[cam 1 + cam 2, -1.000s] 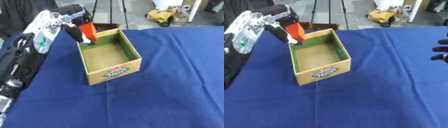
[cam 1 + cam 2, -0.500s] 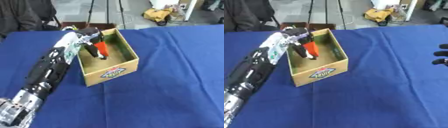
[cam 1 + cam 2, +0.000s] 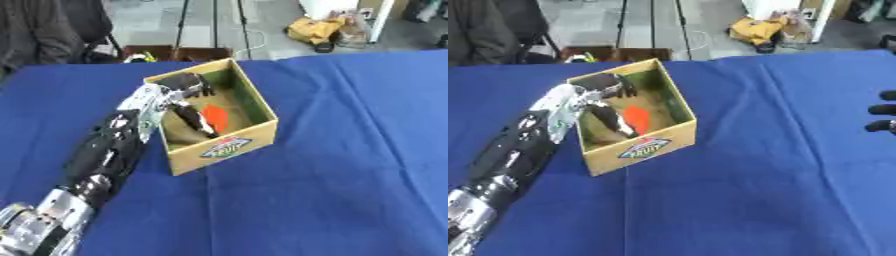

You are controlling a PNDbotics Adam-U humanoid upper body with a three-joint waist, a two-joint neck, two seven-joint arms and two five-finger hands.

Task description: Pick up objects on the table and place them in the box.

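The orange, flat-looking object point(image 3: 214, 116) lies inside the open cardboard box point(image 3: 255, 140) on the blue-clothed worktop point(image 3: 350, 165). The left hand point(image 3: 185, 96) reaches over the box's left wall, its fingers open, having let go of the object. The right hand point(image 3: 883, 111) idles at the right edge, fingers slightly curled, holding nothing.

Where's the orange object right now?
The orange object is inside the cardboard box, down near its floor, left of centre in both eye views, with the left hand reaching in right beside it.
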